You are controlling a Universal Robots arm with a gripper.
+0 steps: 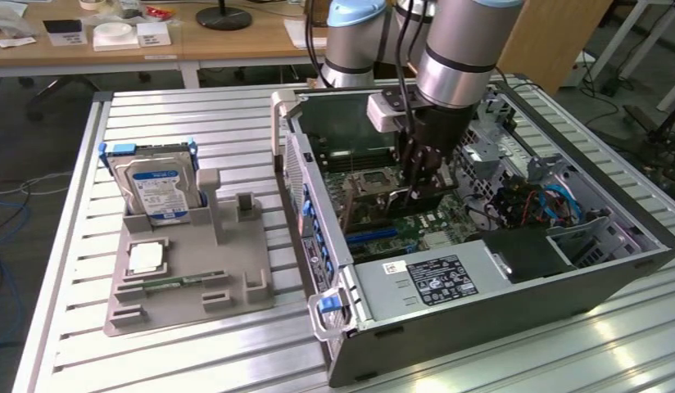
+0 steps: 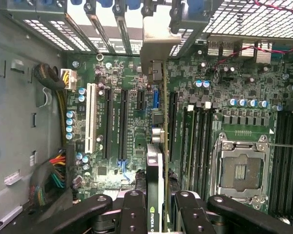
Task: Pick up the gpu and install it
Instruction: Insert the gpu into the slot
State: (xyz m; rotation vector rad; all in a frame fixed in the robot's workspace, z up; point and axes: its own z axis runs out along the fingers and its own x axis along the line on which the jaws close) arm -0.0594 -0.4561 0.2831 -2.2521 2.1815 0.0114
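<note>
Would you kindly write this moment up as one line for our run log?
phase: gpu install | gripper: shut on gpu | place: inside computer case, edge-on over motherboard slots | seated: cannot tell

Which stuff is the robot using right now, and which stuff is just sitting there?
For the job:
gpu, held edge-on in the tool
case, open, with the board the gpu hangs over

Just lying about:
hard drive, standing in the grey holder
table under it all
</note>
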